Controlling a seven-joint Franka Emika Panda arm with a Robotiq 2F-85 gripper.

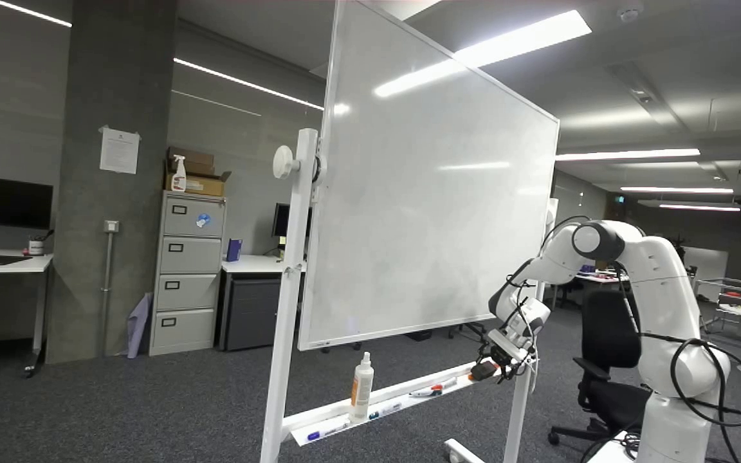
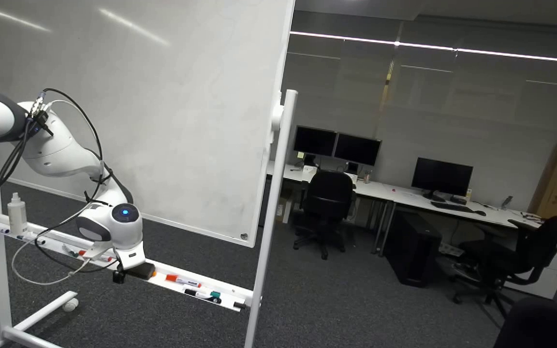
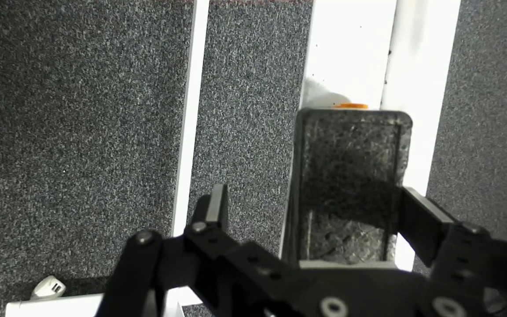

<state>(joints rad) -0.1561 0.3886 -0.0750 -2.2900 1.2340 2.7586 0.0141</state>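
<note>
We see the jaws wide open, with nothing held between them. In the wrist view, the finger [image 3: 215,207] on the left stands well apart from a dark block [image 3: 350,176]. The finger on the right [image 3: 423,220] is at the block's edge, and we can't tell if they touch. The block lies flat on a long white tray [image 3: 350,53], and an orange bit [image 3: 354,105] peeks out at one end.

In an exterior view, we see a red-capped pen [image 2: 187,282] near the block, and a pen with black on it [image 2: 202,294] just beside that one. A white bottle [image 1: 362,389] stands upright on the tray, and a blue-capped pen [image 1: 329,432] lies near it. The white arm [image 1: 660,276] bends down to the tray. Above the tray, we see a big white board [image 1: 422,212] in both exterior views. Gray carpet [image 3: 82,132] is under it all.

Farther back, we spot a black chair [image 2: 329,198], a white table [image 2: 404,195] with dark screens [image 2: 315,141] on it, and a gray cabinet [image 1: 190,257] with four drawers.
</note>
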